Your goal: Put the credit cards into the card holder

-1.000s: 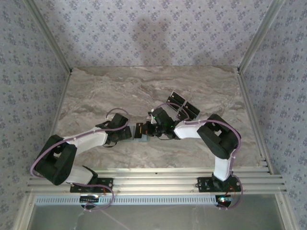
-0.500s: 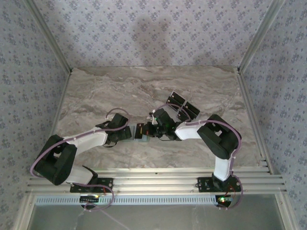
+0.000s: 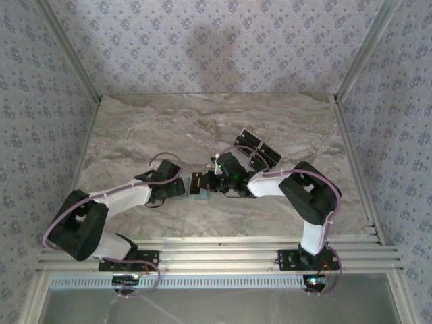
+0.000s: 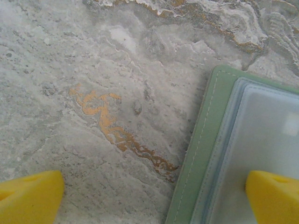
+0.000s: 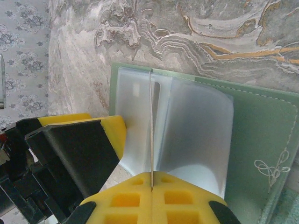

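The card holder (image 5: 261, 126) lies open on the marble, sage green with translucent sleeves (image 5: 196, 135). My right gripper (image 5: 152, 186) is shut on a thin credit card (image 5: 151, 121), seen edge-on and standing upright between two sleeves. From above, that dark card (image 3: 196, 183) shows an orange mark, with the right gripper (image 3: 206, 183) just right of it. My left gripper (image 4: 152, 198) is open wide at the holder's left edge (image 4: 201, 154). One of its yellow fingertips (image 4: 275, 196) rests over a sleeve, the other over bare marble. Four more credit cards (image 3: 248, 140) (image 3: 269, 156) lie behind the right arm.
The left arm's black and yellow finger (image 5: 93, 140) sits close beside the held card. Patterned walls and metal rails (image 3: 351, 74) enclose the marble table (image 3: 148, 128). Open marble lies at the back and left.
The right arm has stayed in place with the card still in its jaws. The left arm has not moved.
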Controlling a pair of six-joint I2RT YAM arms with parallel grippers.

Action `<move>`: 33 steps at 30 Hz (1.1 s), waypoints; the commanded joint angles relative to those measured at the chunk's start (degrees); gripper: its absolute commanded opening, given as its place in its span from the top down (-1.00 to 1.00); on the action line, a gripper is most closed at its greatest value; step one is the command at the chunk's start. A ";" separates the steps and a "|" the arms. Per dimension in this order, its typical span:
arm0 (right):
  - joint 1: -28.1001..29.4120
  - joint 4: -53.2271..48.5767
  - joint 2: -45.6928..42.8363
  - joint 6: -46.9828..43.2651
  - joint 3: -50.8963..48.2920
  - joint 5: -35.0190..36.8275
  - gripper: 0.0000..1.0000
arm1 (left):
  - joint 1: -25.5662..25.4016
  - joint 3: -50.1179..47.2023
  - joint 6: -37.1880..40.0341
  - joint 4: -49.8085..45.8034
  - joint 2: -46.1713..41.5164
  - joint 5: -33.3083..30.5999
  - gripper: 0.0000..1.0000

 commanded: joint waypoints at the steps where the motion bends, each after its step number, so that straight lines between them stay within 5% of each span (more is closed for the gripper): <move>1: 0.38 1.38 1.36 0.83 0.90 -1.00 1.00 | -0.07 -1.01 -0.42 -6.56 1.71 -2.30 -1.00; 33: 0.21 3.58 0.01 2.28 0.07 -1.84 1.00 | -0.06 -1.10 -0.51 -6.65 1.53 -2.38 -0.99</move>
